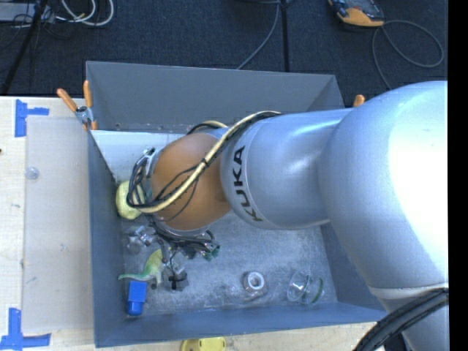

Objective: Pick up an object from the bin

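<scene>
The arm (pixel 351 189) comes in from the right and fills the right and middle of the bin (pixel 212 93). Its orange cover (pixel 186 185), looped with black and yellow cables (pixel 157 189), hangs over the left half of the floor. Below the cover, the gripper (pixel 174 271) is low over the near-left part of the floor. Whether it is open or closed cannot be told, and nothing can be seen held in it.

Just left of the gripper lies a green leaf-like piece (pixel 151 265); whether they touch cannot be told. A small blue block (pixel 136 297) lies just nearer than the leaf piece, close to the near-left corner and the near wall. A yellow-green round thing (pixel 125 200) sits against the left wall, partly tucked under the orange cover.

To the right, a clear ring (pixel 254 281) and a clear glassy piece with a green edge (pixel 304 289) lie along the near wall, well apart from the gripper. Bare grey floor lies open between the gripper and the ring. Room is tighter to the left, where the leaf piece, the block and the wall crowd in.
</scene>
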Controlling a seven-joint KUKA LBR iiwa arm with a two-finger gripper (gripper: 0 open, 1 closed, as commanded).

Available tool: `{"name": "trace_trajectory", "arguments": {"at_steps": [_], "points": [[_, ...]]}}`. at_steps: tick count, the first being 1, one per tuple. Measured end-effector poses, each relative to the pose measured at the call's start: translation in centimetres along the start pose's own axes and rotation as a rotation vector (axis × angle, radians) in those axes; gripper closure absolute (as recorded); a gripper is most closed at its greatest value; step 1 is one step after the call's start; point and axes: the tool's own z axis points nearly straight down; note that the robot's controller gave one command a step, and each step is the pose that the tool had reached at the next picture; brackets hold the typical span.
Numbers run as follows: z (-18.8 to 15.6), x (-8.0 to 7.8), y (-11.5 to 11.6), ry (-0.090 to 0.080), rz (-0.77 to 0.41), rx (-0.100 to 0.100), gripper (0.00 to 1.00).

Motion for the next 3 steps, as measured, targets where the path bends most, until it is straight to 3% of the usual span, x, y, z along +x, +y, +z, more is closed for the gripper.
{"name": "trace_trajectory", "arguments": {"at_steps": [1, 2, 3], "points": [[0.9, -2.0, -0.2, -0.006, 0.01, -0.001, 0.0], [0.0, 0.1, 0.1, 0.003, 0.003, -0.002, 0.0], [0.9, -2.0, -0.3, -0.005, 0.018, -0.002, 1.0]]}}
